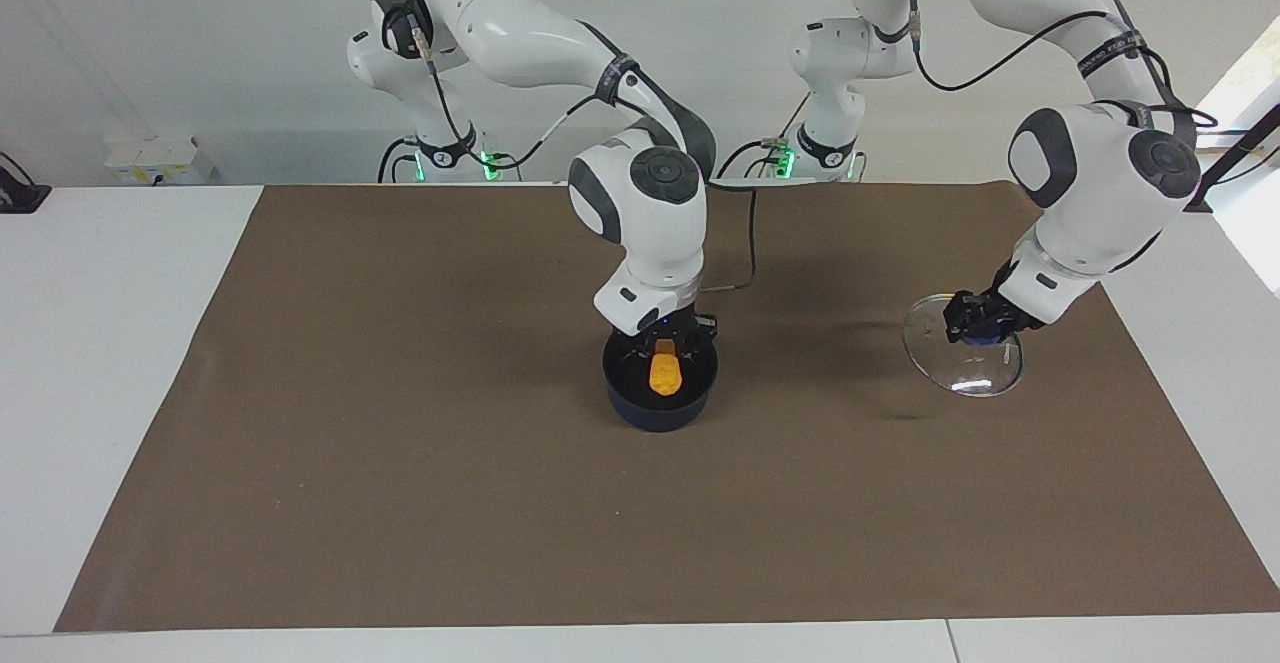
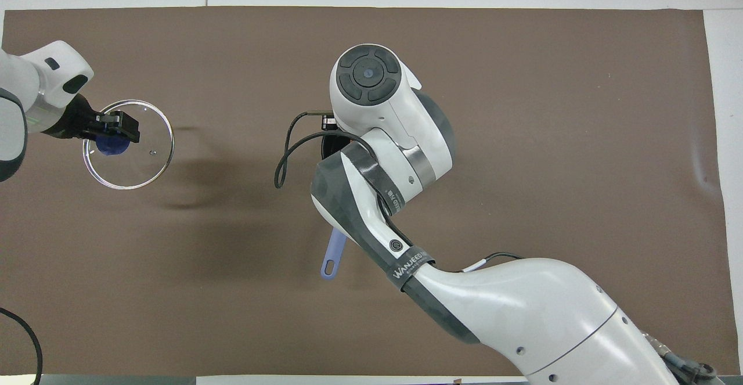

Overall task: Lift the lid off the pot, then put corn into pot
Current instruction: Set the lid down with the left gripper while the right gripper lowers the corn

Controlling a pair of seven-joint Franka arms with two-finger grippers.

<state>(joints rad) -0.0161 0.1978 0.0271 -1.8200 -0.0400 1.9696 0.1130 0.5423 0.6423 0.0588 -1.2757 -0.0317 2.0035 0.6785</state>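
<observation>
The navy pot [image 1: 660,405] stands at the middle of the brown mat; in the overhead view only its blue handle [image 2: 333,255] shows under the right arm. My right gripper [image 1: 665,351] is over the pot's mouth, shut on the orange-yellow corn [image 1: 664,372], which hangs upright inside the rim. My left gripper [image 1: 978,332] is shut on the blue knob of the glass lid [image 1: 965,370], holding it tilted well above the mat toward the left arm's end of the table. The lid also shows in the overhead view [image 2: 136,161], with the left gripper [image 2: 110,135] on its knob.
The brown mat [image 1: 400,503] covers most of the white table. A black cable [image 1: 745,263] loops from the right arm's wrist high above the mat. The pot's handle points toward the robots.
</observation>
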